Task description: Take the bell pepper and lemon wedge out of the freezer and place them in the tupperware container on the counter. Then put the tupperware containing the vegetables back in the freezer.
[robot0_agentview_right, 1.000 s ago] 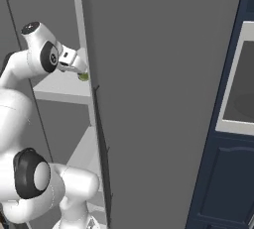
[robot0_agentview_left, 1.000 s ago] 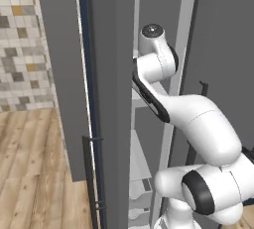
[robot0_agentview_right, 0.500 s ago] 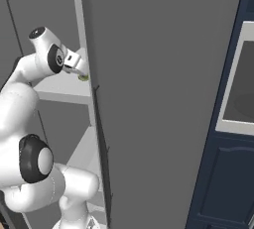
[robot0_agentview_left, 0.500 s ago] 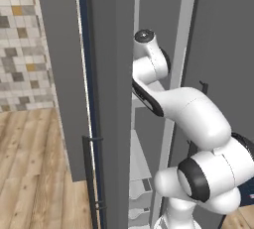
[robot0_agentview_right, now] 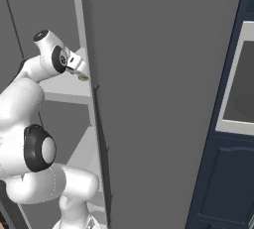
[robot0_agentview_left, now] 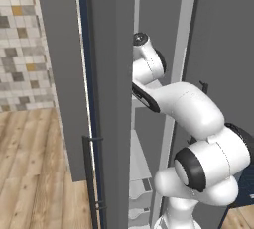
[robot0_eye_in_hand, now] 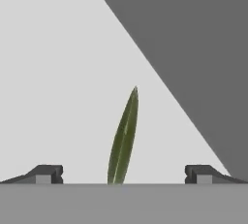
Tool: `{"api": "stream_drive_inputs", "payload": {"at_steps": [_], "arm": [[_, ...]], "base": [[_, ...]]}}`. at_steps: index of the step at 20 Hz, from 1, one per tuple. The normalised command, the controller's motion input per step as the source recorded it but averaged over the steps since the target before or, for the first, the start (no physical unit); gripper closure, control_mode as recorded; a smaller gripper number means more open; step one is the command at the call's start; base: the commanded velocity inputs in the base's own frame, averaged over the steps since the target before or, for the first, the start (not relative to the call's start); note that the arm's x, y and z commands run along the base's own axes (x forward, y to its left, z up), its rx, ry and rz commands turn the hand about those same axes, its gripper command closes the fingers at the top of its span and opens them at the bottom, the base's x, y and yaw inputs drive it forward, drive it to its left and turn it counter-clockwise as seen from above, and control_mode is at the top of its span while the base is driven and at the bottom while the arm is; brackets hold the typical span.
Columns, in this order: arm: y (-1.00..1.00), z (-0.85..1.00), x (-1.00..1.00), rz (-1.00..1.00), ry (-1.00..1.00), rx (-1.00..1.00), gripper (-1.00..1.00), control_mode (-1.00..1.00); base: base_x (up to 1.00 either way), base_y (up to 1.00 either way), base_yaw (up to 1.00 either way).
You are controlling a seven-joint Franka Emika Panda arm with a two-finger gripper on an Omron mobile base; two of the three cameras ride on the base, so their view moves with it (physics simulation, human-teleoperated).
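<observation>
The freezer (robot0_agentview_right: pixel 64 88) stands open and my arm reaches onto its white upper shelf. On that shelf lies the lemon wedge (robot0_eye_in_hand: pixel 124 138), a slim olive-green pointed piece, also seen as a small green spot, the lemon wedge (robot0_agentview_right: pixel 84 78), just below the hand. My gripper (robot0_eye_in_hand: pixel 123 174) is open, with one fingertip on each side of the wedge and not touching it. From the right base view the gripper (robot0_agentview_right: pixel 80 68) sits close to the freezer's door edge. The bell pepper, the tupperware container and the counter are out of view.
The dark grey freezer door (robot0_agentview_left: pixel 106 99) with its long handle (robot0_agentview_left: pixel 92 173) stands close to the left of the arm. Another grey panel (robot0_agentview_right: pixel 158 99) lies to the right, beside a navy cabinet (robot0_agentview_right: pixel 228 173). White lower shelves (robot0_agentview_left: pixel 141 188) lie below.
The hand has pushed a little further onto the shelf toward the lemon wedge, and the arm's elbow has swung. The jaws stayed wide apart.
</observation>
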Motion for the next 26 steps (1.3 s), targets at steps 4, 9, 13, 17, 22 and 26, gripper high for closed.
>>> {"api": "stream_drive_inputs", "payload": {"at_steps": [4, 9, 13, 17, 22, 26], "arm": [[0.00, -0.20, 0.31, -0.06, 0.00, 0.00, -1.00, -1.00], [0.00, -0.18, 0.25, -0.05, 0.00, 0.00, -1.00, -1.00], [-0.01, -0.23, 0.20, -0.05, 0.01, 0.00, -1.00, -1.00], [0.00, -0.35, 0.16, -0.05, 0.05, 0.00, 1.00, -1.00], [-0.02, -0.52, 0.04, -0.03, 0.06, 0.00, 1.00, -1.00], [-0.02, -0.53, -0.06, -0.01, 0.01, 0.01, 1.00, -1.00]], "base": [[0.00, 0.00, 0.00], [0.00, 0.00, 0.00], [0.00, 0.00, 0.00], [0.00, 0.00, 0.00], [0.00, 0.00, 0.00], [0.00, 0.00, 0.00]]}}
